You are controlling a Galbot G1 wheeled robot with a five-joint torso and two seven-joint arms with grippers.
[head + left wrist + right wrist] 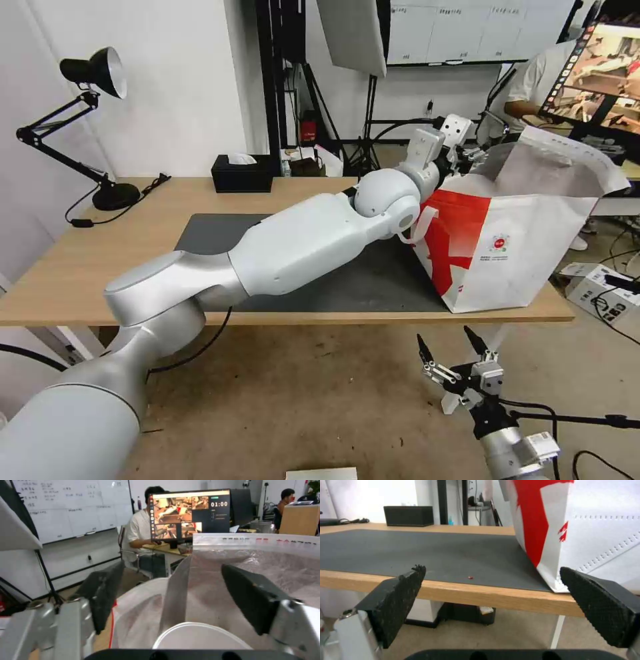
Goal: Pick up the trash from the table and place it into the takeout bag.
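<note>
The takeout bag [527,253], white and red with foil lining, stands open at the right end of the table [100,267], partly on the dark mat [213,233]. My left arm reaches across the mat, and the left gripper [448,143] hovers at the bag's near upper rim. In the left wrist view the left gripper [176,600] is open above the foil-lined mouth [266,565], with a white round bowl rim [200,637] low inside; its contents are hidden. The right gripper [453,350] is held open in front of the table's front edge, facing the bag's base [553,555]. A tiny red scrap [470,577] lies on the mat [420,547].
A black desk lamp [100,73] stands at the table's far left and a black tissue box [242,173] at the back edge. A person sits at a monitor [190,515] behind the bag. Boxes and cables [593,287] lie on the floor at the right.
</note>
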